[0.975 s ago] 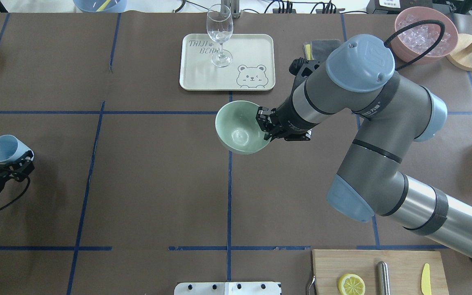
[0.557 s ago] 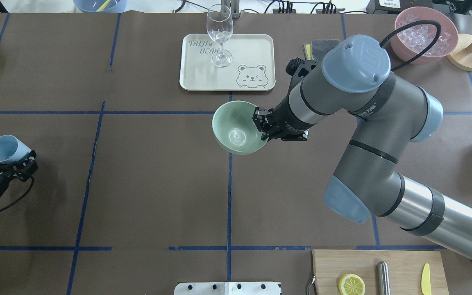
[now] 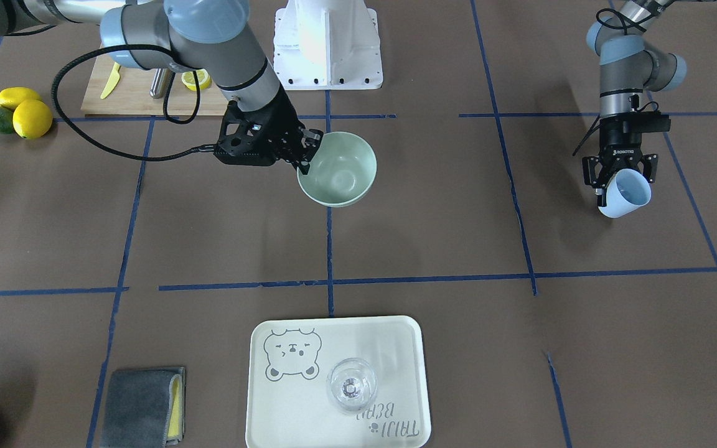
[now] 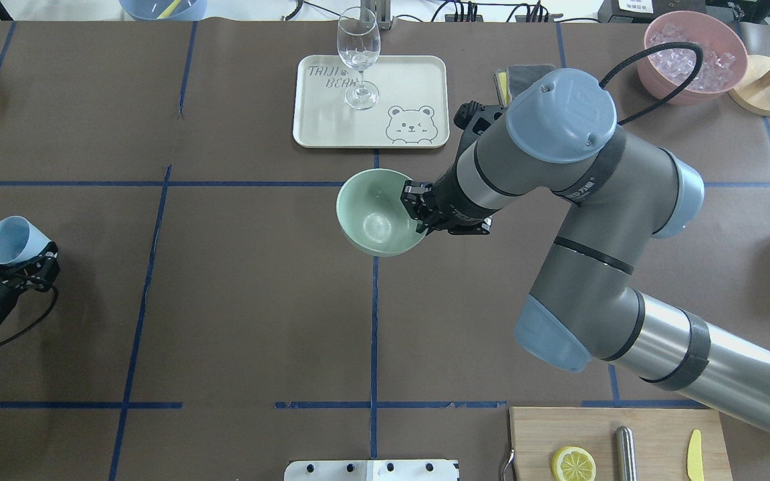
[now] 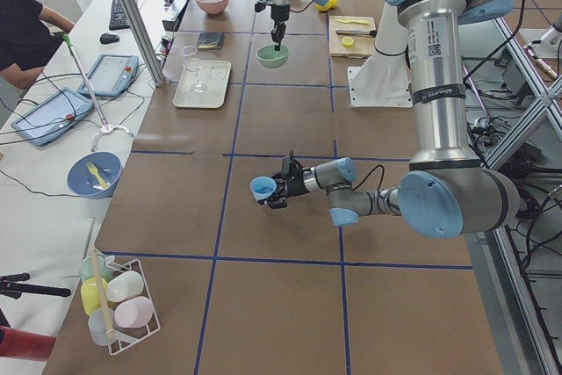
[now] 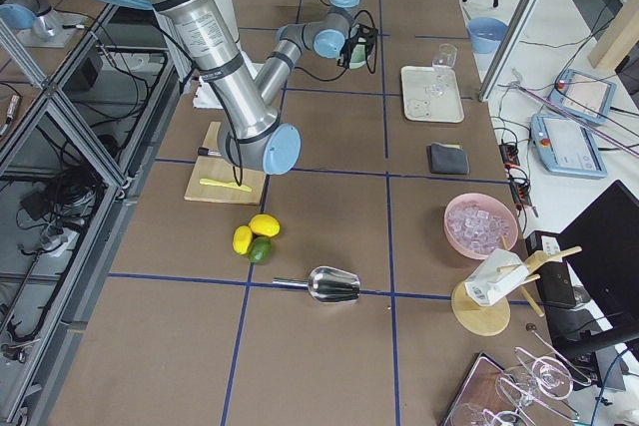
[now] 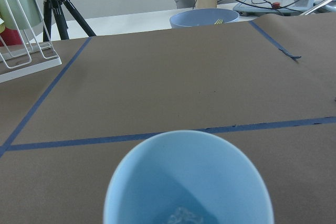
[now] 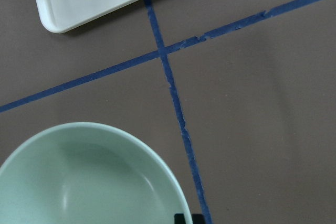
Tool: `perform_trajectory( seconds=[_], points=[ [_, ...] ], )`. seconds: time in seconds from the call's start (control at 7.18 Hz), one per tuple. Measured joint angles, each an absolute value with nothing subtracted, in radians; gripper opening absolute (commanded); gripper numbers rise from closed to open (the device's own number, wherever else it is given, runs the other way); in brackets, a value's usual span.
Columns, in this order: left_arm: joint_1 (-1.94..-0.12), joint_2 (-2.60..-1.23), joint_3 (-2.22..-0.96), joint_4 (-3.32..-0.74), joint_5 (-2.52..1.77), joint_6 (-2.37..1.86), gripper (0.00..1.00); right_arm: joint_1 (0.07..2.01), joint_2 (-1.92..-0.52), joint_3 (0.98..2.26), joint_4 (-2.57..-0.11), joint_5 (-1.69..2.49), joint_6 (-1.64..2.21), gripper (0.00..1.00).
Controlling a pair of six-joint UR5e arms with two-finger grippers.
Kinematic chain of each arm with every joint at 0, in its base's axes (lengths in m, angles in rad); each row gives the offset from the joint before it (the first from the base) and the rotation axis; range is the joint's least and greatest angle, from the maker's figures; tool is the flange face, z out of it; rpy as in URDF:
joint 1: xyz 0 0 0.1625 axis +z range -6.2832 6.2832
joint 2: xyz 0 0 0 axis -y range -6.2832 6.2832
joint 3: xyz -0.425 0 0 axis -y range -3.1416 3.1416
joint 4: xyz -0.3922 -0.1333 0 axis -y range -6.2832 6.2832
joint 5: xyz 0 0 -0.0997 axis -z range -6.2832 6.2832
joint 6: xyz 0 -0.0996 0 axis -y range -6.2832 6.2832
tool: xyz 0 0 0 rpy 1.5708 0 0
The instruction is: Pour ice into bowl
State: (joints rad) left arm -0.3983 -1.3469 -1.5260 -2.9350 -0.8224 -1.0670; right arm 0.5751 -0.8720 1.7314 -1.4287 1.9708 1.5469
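The pale mint-green bowl (image 4: 375, 220) is near the table's middle, also in the front view (image 3: 337, 168) and the right wrist view (image 8: 89, 182). It looks empty. My right gripper (image 4: 415, 207) is shut on its right rim. The bowl is clear of the table. My left gripper (image 4: 27, 262) is shut on a light blue cup (image 4: 11, 240) at the far left and holds it tilted, as the front view (image 3: 625, 193) shows. In the left wrist view a little clear ice (image 7: 181, 216) lies at the bottom of the cup (image 7: 189, 177).
A cream tray (image 4: 412, 80) with a wine glass (image 4: 358, 57) stands behind the bowl. A pink bowl of ice (image 4: 692, 57) and a grey cloth (image 4: 525, 77) are at the back right. A cutting board (image 4: 619, 427) with a lemon half is at the front right.
My right arm has carried the green bowl a little to the left and slightly toward me. My left gripper with the cup has barely shifted.
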Motion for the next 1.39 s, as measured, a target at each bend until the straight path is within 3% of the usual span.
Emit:
perform_trajectory(
  seconds=[0.42, 0.7, 0.84, 0.98, 1.39],
  points=[
    [-0.456, -1.346, -1.663, -2.948, -0.841, -0.952, 0.00, 0.483, -0.697, 1.493, -1.422, 1.857, 1.572, 0.00],
    [-0.460, -1.352, -1.742, -2.948, -0.844, -0.940, 0.00, 0.436, -0.649, 1.399, -1.417, 1.794, 1.584, 0.00],
    [-0.459, -1.357, -1.775, -2.946, -0.853, -0.923, 0.00, 0.425, -0.645, 1.377, -1.409, 1.779, 1.585, 0.87],
    [-0.455, -1.365, -1.796, -2.939, -0.867, -0.890, 0.00, 0.421, -0.646, 1.365, -1.392, 1.771, 1.585, 1.00],
    [-0.446, -1.425, -1.805, -2.923, -0.795, -0.707, 0.00, 0.450, -0.659, 1.387, -1.348, 1.775, 1.588, 1.00]
  ],
)
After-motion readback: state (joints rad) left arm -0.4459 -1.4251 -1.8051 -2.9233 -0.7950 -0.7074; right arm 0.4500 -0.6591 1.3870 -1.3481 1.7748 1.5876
